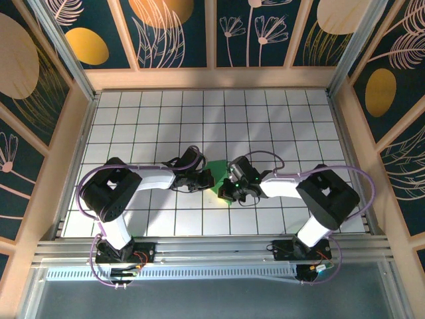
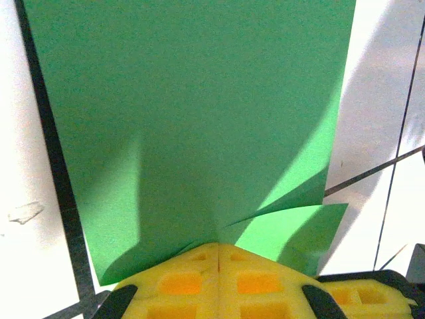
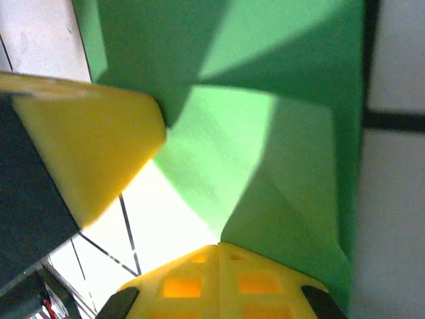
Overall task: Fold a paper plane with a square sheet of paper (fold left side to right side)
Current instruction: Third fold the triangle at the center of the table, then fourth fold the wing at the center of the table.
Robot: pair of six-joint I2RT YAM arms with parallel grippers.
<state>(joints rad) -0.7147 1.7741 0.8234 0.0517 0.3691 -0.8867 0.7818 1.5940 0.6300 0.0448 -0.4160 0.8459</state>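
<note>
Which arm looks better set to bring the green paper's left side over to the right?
Left, probably: the left pincer is shut on the paper at its left edge, sheet stretching ahead; the right pincer pinches the far side.

From above, the left gripper (image 1: pixel 198 179) and right gripper (image 1: pixel 231 189) cover most of the square sheet of paper (image 1: pixel 216 170). At the left wrist it runs off the top edge; at the right wrist a blurred yellow finger (image 3: pixel 86 146), probably the left gripper's, hides part of it.
</note>
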